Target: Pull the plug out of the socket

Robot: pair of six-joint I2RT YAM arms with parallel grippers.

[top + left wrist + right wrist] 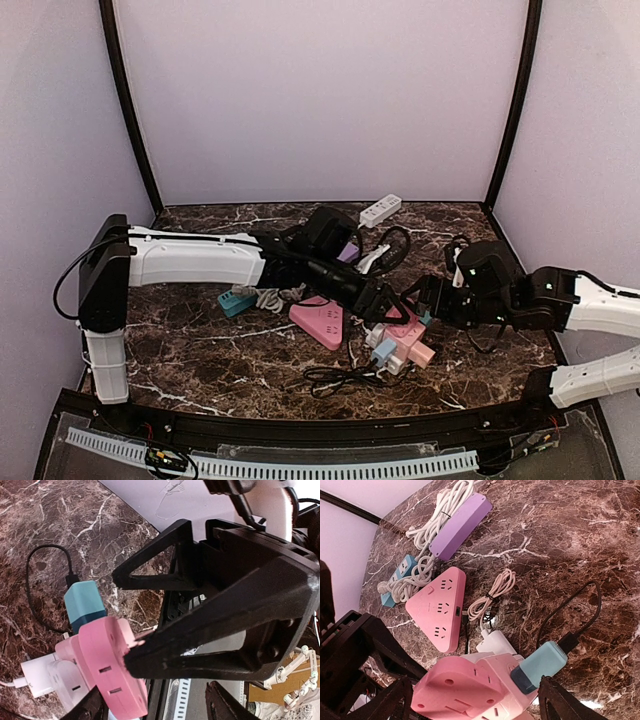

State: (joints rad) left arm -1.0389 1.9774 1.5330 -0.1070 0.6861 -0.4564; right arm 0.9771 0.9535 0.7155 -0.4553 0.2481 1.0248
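A pink multi-way socket (408, 338) lies at the middle right of the table. A light-blue plug (384, 351) on a black cable and a white charger (377, 334) are pushed into it. In the right wrist view the socket (470, 690) and blue plug (540, 665) sit between the open fingers of my right gripper (475, 707). In the left wrist view the socket (112, 672) lies beside one finger of my open left gripper (160, 712); the blue plug (85, 602) stands behind it. A right finger (165, 655) hovers above the socket's edge. In the top view the left gripper (388, 303) and right gripper (425, 298) hover close together above the socket.
A pink triangular power strip (320, 322) lies left of the socket. A teal strip (237, 300) with a coiled white cable, a purple strip (460, 525) and a white strip (380, 210) lie farther back. A loose black cable (340, 378) lies in front.
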